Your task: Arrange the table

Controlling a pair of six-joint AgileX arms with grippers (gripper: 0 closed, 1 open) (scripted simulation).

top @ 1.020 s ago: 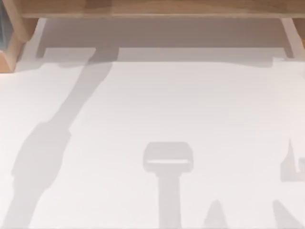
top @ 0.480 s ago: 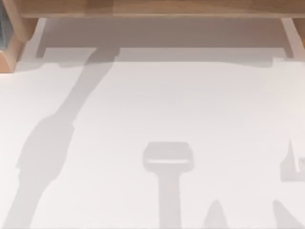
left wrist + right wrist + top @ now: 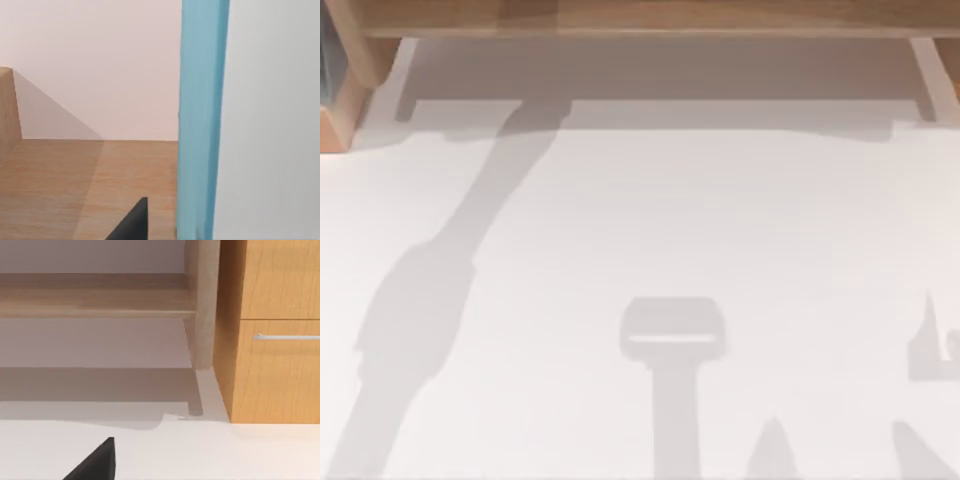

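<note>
The table [image 3: 720, 220] is a plain white top that spans the top view, with a light wooden frame [image 3: 640, 18] along its far edge. Shadows of both arms lie on it: a long slanted one [image 3: 415, 320] at the left and pointed ones [image 3: 930, 345] at the right. A dark tip of my left gripper [image 3: 132, 225] shows in the left wrist view over a wooden surface [image 3: 60, 190], beside an upright blue panel [image 3: 200, 120]. A dark tip of my right gripper [image 3: 95, 462] shows in the right wrist view above the white table [image 3: 210, 450].
A wooden drawer unit [image 3: 272, 365] with a metal handle [image 3: 287, 336] stands at the table's back, next to a flat wooden post [image 3: 202, 305] and a low shelf [image 3: 95, 295]. A T-shaped shadow [image 3: 673, 335] falls near the front middle.
The left arm's shadow on the table has crept slightly to the right. The shadows at the right have not moved.
</note>
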